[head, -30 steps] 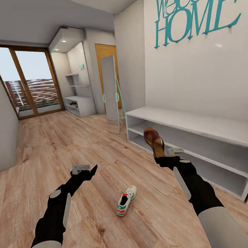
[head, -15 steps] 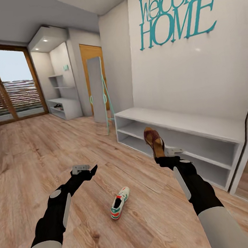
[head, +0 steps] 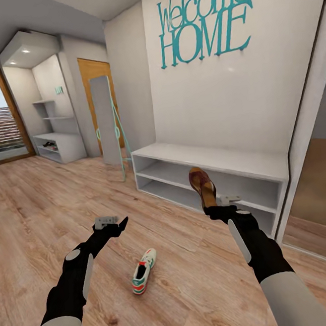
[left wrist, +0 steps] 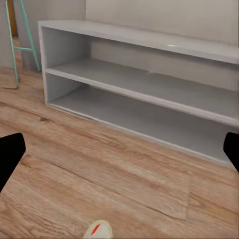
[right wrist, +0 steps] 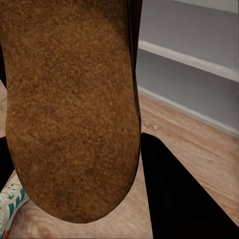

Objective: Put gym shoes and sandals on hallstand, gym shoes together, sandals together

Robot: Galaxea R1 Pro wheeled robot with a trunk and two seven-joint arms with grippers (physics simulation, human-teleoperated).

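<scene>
In the head view, your right tool [head: 213, 205], right of centre, is clamped on a dark brown-maroon leather sandal with a tan footbed [head: 202, 185], which stands nearly upright above it in front of the wide pale grey two-shelf shoe rack [head: 210, 164] against the right-hand wall. Your left tool [head: 116, 224], left of centre, carries nothing; whether its jaws are parted you cannot tell here. One white lace-up sneaker with green stripes and a red-orange heel [head: 143, 271] lies on the light brown wood-plank floor [head: 32, 205], low in the frame between your arms. A teal "Welcome HOME" sign [head: 202, 22] hangs on the wall at the top.

In the left wrist view, the black fingertips [left wrist: 10, 155] sit at opposite edges of the frame, spread wide, with the rack's two bare shelves [left wrist: 149, 89] across the upper half and the sneaker's tip [left wrist: 98, 230] at the bottom edge.

In the right wrist view, the sandal's brown sole [right wrist: 69, 104] covers the left half, a black finger [right wrist: 179, 194] is at lower right, and part of the sneaker [right wrist: 11, 203] shows at lower left.
</scene>
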